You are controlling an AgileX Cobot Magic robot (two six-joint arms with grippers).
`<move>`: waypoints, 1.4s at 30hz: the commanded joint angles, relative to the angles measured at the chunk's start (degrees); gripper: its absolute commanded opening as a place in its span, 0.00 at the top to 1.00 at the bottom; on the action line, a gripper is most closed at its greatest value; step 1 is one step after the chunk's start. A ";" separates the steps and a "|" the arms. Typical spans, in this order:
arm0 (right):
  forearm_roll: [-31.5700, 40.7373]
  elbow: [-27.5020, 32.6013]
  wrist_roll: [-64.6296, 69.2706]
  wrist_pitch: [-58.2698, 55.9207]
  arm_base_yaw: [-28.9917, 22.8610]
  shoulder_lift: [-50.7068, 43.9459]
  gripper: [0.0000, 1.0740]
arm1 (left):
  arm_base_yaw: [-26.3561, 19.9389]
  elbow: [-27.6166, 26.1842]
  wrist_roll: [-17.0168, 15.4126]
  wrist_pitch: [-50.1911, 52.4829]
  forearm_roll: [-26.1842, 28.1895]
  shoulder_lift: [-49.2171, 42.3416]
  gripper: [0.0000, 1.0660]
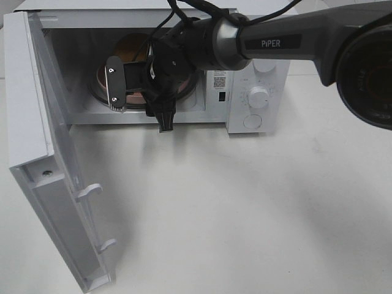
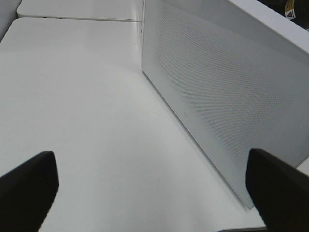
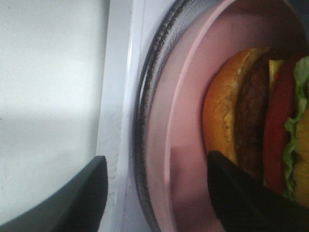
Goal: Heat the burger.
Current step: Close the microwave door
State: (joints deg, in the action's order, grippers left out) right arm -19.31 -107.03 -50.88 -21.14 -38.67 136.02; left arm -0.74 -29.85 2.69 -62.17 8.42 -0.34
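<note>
1. Done so far, as far as I can judge: the burger (image 3: 251, 121) is already inside the microwave (image 1: 257, 73). It sits on a pink plate (image 3: 188, 145), and the plate rests on the glass turntable (image 3: 145, 121) in the left part of the cavity.
2. The loading step looks finished or nearly so. The right gripper (image 3: 155, 159) has its fingers spread and pinches nothing.
3. What is left, in my estimate: draw the right arm out of the cavity, swing the door (image 1: 37, 122) shut, and turn the knob (image 1: 259, 97) on the right panel to start heating. The door stands wide open at the near left, and the arm reaches across the opening, so it cannot be shut yet.
4. The right gripper straddles the near edge of the plate. One finger hangs over the microwave's sill, and the other is farther in, over the plate.
5. The plate rim and the turntable edge lie between the fingers. The burger does not: it sits just beyond the inner finger, on its far side, and I cannot tell whether the two touch.
6. The left gripper (image 2: 152, 159) is spread wide and empty. It hovers over bare table beside a white perforated panel (image 2: 227, 96), likely the door's outer face, well apart from the burger.
</note>
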 commanded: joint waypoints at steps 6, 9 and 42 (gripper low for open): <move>-0.29 6.47 0.63 2.98 -0.29 -5.27 0.38 | 0.29 0.17 0.00 0.74 -0.11 -0.92 0.08; -1.03 11.23 0.63 5.79 -0.11 -8.59 0.33 | 0.29 0.17 0.00 0.74 -0.11 -0.92 0.08; -2.23 45.66 4.35 16.50 -0.17 -36.33 0.29 | 0.29 0.17 0.00 0.74 -0.11 -0.92 0.08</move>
State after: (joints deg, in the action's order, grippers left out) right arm -21.72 -61.65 -47.44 -5.10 -38.85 100.61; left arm -0.74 -29.85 2.69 -62.17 8.42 -0.34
